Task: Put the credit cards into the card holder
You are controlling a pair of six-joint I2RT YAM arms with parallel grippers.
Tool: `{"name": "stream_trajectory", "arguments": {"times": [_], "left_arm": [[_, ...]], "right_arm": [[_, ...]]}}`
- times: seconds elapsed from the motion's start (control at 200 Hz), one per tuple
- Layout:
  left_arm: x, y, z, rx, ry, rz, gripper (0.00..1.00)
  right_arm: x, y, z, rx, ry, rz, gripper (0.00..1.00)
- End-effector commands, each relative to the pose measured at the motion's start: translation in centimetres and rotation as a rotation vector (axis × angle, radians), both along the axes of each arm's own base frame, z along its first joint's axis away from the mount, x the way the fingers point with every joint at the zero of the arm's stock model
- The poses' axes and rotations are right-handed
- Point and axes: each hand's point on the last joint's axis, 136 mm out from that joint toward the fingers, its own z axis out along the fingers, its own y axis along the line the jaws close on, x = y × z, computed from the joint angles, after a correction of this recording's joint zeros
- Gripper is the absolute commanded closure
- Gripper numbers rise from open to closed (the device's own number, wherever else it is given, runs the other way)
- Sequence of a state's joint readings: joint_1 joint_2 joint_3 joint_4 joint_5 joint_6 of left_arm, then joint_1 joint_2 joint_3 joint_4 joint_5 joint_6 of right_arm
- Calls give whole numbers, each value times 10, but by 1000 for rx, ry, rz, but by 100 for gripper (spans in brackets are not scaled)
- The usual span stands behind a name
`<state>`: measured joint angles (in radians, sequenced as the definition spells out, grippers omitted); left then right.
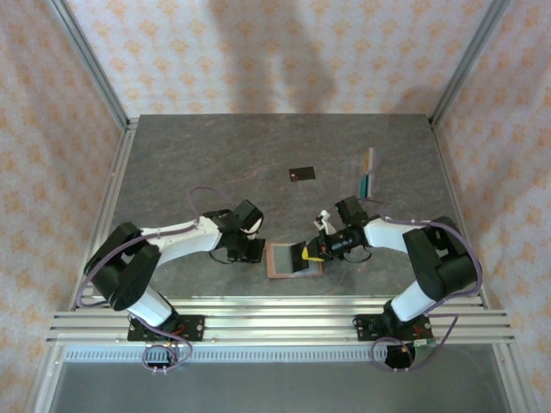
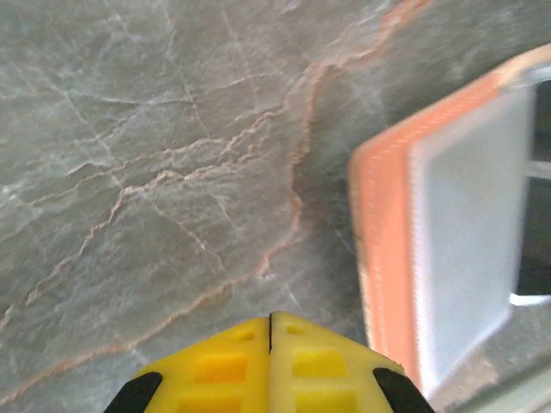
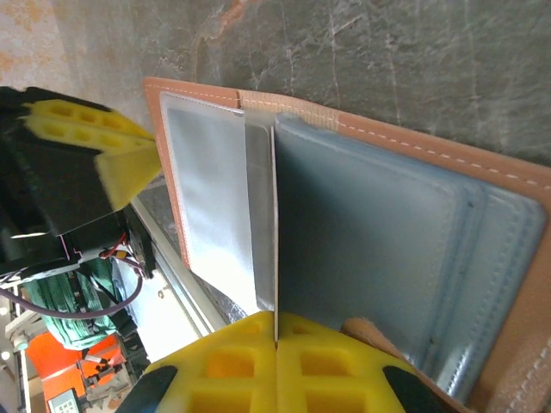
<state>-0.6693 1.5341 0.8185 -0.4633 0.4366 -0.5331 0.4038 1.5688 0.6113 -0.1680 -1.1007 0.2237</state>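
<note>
The card holder (image 1: 280,260), tan leather with grey pockets, lies open near the table's front edge. My right gripper (image 1: 312,252) is at its right side, shut on a black credit card, seen edge-on. My left gripper (image 1: 258,250) is shut and empty, with its tips (image 2: 271,320) just left of the holder's tan border (image 2: 383,258). Its yellow fingers (image 3: 112,155) also show in the right wrist view. Another black credit card (image 1: 301,173) lies flat further back. A teal card (image 1: 366,183) and a tan-red one (image 1: 371,158) show as narrow strips at the far right.
The grey marbled table (image 1: 215,163) has patterned walls on three sides and an aluminium rail (image 1: 275,323) along the front, where both arm bases sit. Cables loop beside each arm.
</note>
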Motion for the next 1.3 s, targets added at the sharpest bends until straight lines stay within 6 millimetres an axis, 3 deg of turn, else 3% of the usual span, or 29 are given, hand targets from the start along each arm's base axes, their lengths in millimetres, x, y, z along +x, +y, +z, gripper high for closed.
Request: {"name": "stream_trajectory", "arguments": {"times": [0.0,0.16,0.285,0.611,0.996,1.297], "left_arm": [[5,-1,28,-31,-54,11,95],[5,-25,37,-143,-37,27,95],[3,-34,25,-148,-15,20,96],[-3,-16,-23,-25,24,23,100],[-4,-9,-40,30,44,12,100],[-3,-6,-40,38,41,11,100]], "right_arm": [[-6,4,-2,20,15,22,100],[-7,4,-2,18,21,32,100],[-7,5,-3,20,25,39,100],[-6,6,0,26,10,46,100],[-6,13,8,50,-16,82,100],[-5,16,4,56,6,89,98]]}}
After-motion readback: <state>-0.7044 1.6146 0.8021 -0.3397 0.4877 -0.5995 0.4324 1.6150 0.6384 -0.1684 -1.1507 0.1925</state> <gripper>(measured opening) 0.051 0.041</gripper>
